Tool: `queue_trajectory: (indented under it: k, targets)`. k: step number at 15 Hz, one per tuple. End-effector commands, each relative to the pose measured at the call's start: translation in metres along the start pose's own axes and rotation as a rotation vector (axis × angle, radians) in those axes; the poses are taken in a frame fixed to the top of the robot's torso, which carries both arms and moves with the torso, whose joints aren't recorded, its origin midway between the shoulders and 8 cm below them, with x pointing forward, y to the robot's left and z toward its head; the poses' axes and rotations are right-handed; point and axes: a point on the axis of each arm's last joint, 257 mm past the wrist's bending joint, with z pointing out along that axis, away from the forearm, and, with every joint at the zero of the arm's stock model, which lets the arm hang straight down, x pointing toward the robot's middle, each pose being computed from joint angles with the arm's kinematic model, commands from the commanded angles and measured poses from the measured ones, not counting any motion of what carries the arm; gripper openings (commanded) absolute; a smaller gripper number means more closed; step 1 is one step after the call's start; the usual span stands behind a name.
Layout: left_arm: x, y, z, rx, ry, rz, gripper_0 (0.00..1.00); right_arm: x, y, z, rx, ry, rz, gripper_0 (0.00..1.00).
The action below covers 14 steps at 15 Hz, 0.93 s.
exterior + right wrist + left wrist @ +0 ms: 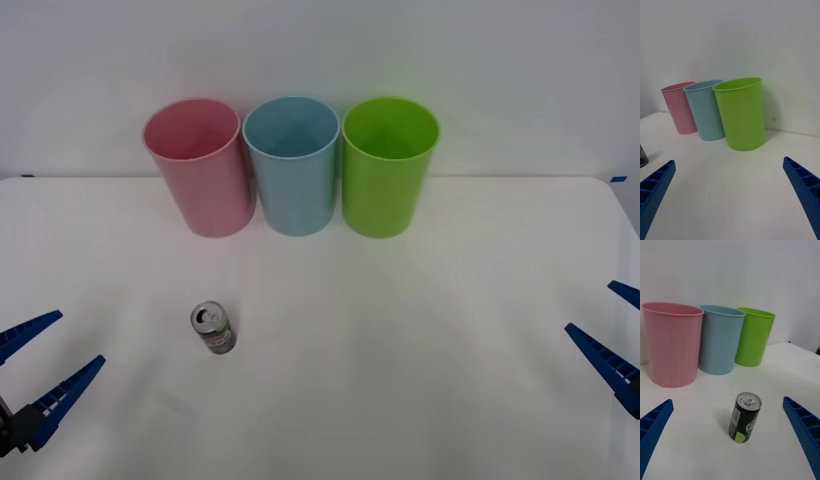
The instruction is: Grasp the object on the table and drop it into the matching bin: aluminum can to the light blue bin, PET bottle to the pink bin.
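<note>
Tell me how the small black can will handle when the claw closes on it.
The can stands upright and is narrow for its height, so an off-centre nudge would probably tip it, and then it could roll on the flat table. Its smooth round wall looks slippery; thin metal may dent under a hard squeeze. The open left claw already faces it squarely.

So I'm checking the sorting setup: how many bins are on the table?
3, in a row at the far side of the table: the pink bin on the robot's left, the light blue bin in the middle, the lime green bin on the right. None looks hidden.
</note>
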Motion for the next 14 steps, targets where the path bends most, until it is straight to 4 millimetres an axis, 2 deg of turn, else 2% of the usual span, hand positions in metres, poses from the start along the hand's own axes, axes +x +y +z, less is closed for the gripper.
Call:
queue_trajectory:
  k: [1, 5, 10, 14]
  targets:
    - [0.019, 0.0, -0.01, -0.018, 0.034, 0.02, 1.0, 0.0, 0.0, 0.0, 0.0, 0.0, 0.0, 1.0]
    - [0.054, -0.003, -0.011, -0.006, 0.056, 0.056, 1.0, 0.0, 0.0, 0.0, 0.0, 0.0, 0.0, 1.0]
    - [0.074, -0.013, -0.006, 0.015, 0.086, 0.102, 1.0, 0.0, 0.0, 0.0, 0.0, 0.0, 0.0, 1.0]
    - [0.093, -0.006, -0.001, 0.004, 0.095, 0.16, 1.0, 0.0, 0.0, 0.0, 0.0, 0.0, 0.0, 1.0]
